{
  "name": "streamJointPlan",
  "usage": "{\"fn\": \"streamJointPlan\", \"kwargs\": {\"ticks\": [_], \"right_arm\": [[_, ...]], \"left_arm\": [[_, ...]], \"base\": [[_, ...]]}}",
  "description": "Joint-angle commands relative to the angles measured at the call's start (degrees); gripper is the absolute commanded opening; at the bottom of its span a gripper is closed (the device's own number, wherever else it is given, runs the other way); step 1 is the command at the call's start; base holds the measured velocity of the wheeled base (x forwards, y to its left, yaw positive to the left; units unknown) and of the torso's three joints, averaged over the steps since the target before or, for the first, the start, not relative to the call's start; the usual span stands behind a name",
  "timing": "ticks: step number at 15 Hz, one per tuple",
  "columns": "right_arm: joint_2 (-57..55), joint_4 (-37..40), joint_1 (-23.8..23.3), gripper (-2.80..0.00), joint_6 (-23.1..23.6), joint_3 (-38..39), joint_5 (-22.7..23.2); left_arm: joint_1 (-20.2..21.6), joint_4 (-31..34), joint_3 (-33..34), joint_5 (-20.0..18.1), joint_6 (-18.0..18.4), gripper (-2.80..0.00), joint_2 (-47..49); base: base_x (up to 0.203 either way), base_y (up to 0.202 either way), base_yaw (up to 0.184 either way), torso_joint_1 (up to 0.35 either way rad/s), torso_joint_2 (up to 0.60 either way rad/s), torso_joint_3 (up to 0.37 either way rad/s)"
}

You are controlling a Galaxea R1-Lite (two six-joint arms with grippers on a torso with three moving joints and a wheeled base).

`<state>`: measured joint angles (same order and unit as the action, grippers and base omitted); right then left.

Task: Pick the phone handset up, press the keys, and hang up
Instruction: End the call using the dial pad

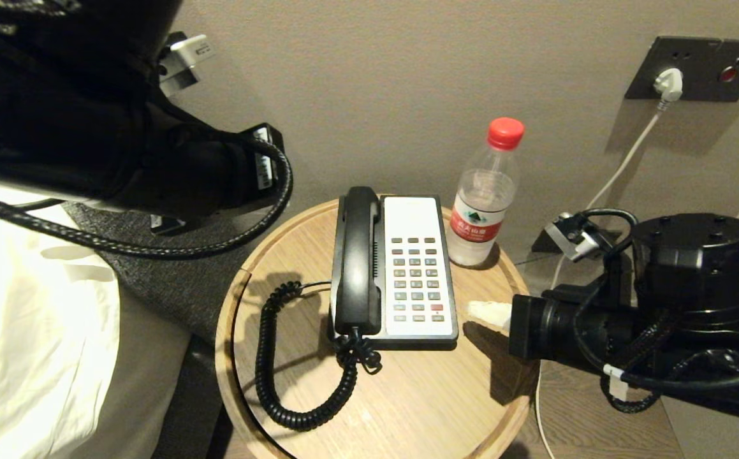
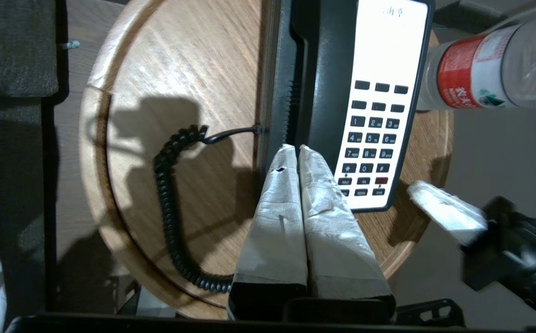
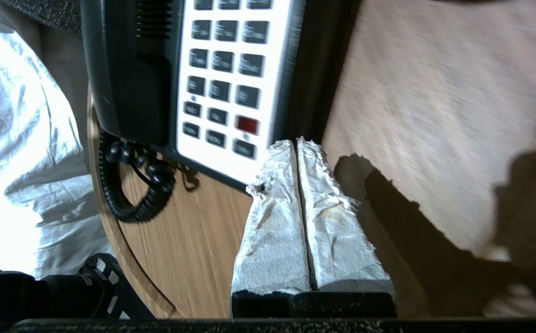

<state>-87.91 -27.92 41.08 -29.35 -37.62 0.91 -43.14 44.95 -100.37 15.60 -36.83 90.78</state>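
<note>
The black phone handset (image 1: 356, 261) lies in its cradle on the left side of the black-and-white phone base (image 1: 415, 217), which stands on a round wooden table (image 1: 407, 408). Its coiled cord (image 1: 267, 357) loops over the table to the left. The keys (image 1: 415, 277) face up beside the handset. In the left wrist view my left gripper (image 2: 295, 149) is shut and empty, its taped fingers pointing at the handset (image 2: 328, 83) from above. My right gripper (image 1: 487, 314) is shut and empty just right of the base's near right corner, close to the keys (image 3: 221, 60).
A clear water bottle with a red cap (image 1: 484, 197) stands at the base's far right corner. White bedding (image 1: 25, 319) lies left of the table. A wall plate with a white plug and cable (image 1: 669, 83) is at the back right.
</note>
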Motion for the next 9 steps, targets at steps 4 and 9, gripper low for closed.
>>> {"fn": "streamJointPlan", "kwargs": {"ticks": [4,9], "right_arm": [[-4.28,-0.03,2.60,-2.80,-0.35,-4.30,-0.04],[-4.72,-0.03,2.60,-2.80,-0.44,-4.30,-0.12]], "left_arm": [[2.10,0.14,1.93,-0.40,-0.35,-2.80,-3.42],[2.36,0.14,2.19,-0.57,-0.35,-2.80,-3.77]], "base": [[0.000,0.000,0.000,0.000,0.00,0.000],[0.000,0.000,0.000,0.000,0.00,0.000]]}}
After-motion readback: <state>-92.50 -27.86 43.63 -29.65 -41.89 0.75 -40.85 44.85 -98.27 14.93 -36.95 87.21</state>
